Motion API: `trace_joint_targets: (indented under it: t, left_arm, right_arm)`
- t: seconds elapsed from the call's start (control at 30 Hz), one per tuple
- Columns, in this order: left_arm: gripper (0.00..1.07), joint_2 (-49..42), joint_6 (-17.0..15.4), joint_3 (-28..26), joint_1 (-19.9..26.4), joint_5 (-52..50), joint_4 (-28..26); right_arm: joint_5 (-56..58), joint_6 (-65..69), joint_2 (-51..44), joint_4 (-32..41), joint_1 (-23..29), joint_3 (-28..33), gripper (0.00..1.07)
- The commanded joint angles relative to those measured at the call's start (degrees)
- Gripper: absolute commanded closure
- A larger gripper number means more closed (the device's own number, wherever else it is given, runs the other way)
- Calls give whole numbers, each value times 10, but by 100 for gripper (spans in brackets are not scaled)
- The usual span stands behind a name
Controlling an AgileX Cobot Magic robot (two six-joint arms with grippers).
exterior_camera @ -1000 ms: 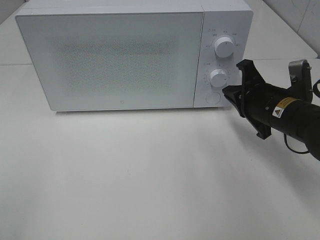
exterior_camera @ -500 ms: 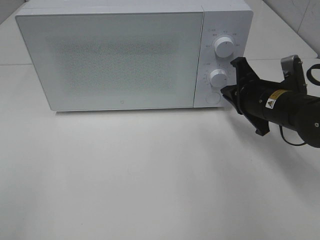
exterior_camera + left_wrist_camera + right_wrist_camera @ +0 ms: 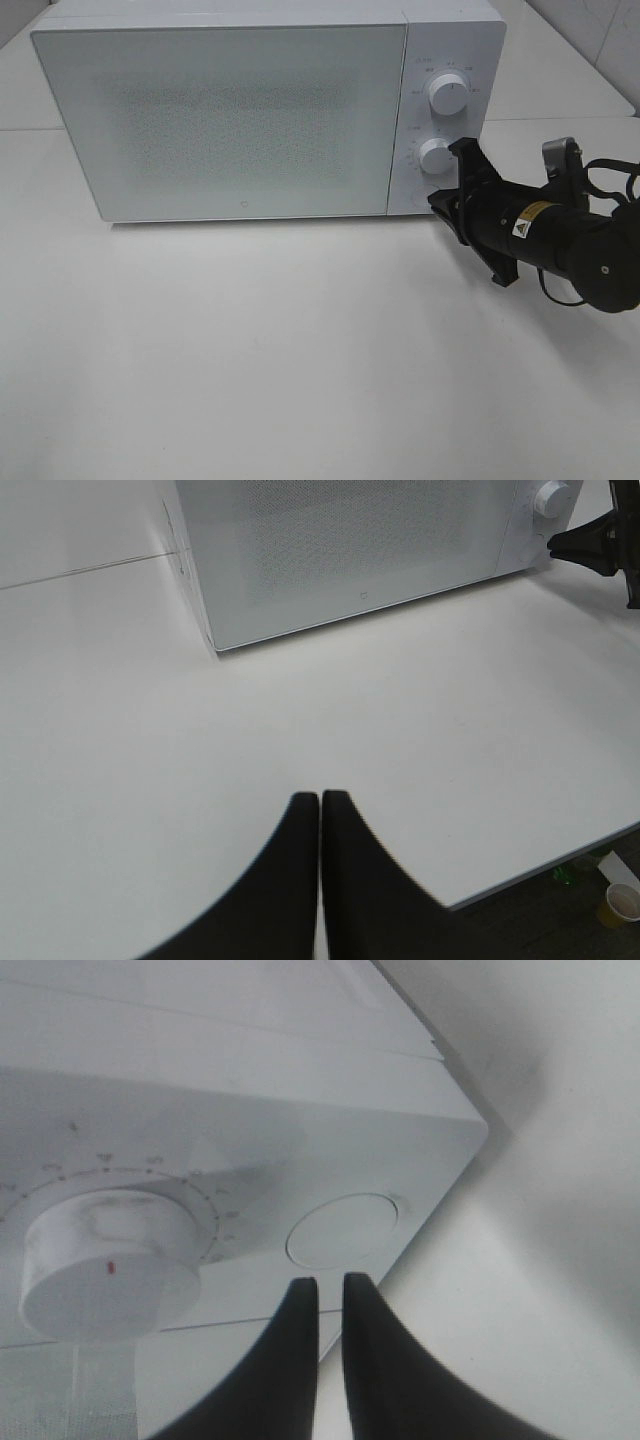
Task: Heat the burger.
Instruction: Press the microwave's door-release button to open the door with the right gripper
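Right end effector (image 3: 438,200) is narrow, its fingers nearly together with only a thin slit between them, and it holds nothing. Its tips point at the microwave's (image 3: 230,110) control panel. The round button (image 3: 343,1230) sits straight ahead of the tips, very close; we cannot tell whether they touch it. The lower knob (image 3: 437,157) is just above the tips in the high view, close beside them, and the upper knob (image 3: 447,93) is farther up the same panel. The microwave door (image 3: 220,120), shut and speckled, lies off to the side of this end effector, away from its arm.

Left end effector (image 3: 320,802) is also narrow, fingers pressed side by side, and empty. It hangs over bare tabletop (image 3: 250,350), with the microwave well ahead of it and the right end effector far off toward the panel corner. A paper cup (image 3: 622,902) stands on the floor, past the tabletop edge and to the side of it.

We see the burger in none of the views, so we cannot tell where it is.
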Motion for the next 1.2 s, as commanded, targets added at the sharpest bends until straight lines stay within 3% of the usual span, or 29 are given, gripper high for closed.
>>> trace_joint_targets:
  t: [0.03,0.2,0.3,0.87,1.2]
  left_arm:
    - [106,-10,-2,2,0,-6,-4]
    - [106,-10,-2,2,0,-6,-4]
    - [106,-10,-2,2,0,-6,-4]
    - [106,-10,-2,2,0,-6,-4]
    - [106,-10,-2,2,0,-6,-4]
  right_arm:
    - [-7,15,14,-25,3,-30,102]
    - [7,17,22,-19,3,-42,102]
    - [10,7,23,-9,3,-44,107]
    - [5,-34,25,46,3,-48,107]
    - [-5,-34,25,34,3,-58,107]
